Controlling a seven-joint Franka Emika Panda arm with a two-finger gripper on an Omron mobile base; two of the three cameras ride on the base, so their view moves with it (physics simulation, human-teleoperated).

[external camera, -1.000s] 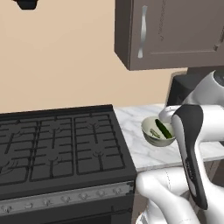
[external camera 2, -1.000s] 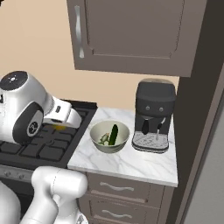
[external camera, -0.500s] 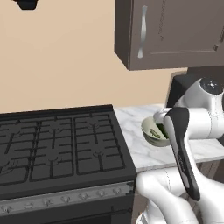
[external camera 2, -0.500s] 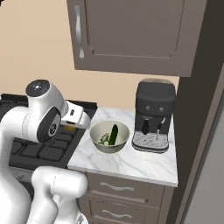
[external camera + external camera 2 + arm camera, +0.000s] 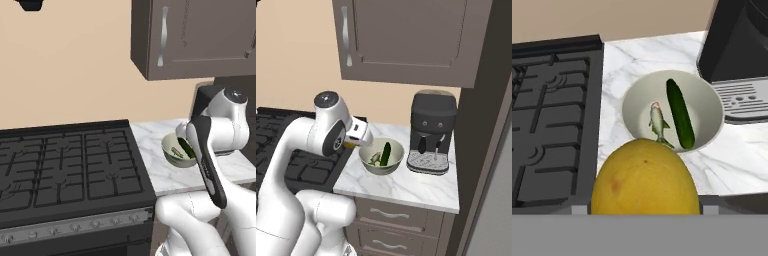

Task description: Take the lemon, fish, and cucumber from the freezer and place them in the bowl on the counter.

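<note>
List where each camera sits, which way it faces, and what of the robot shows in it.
Left base view: behind the arm's left, looking forward-down over stove and counter; white arm at lower right.
Right base view: behind the arm's right, facing bowl and coffee machine; arm at lower left.
Hand view: on the hand above the counter, looking down at the lemon close up and the bowl with fish and cucumber.
All three share the bowl.
</note>
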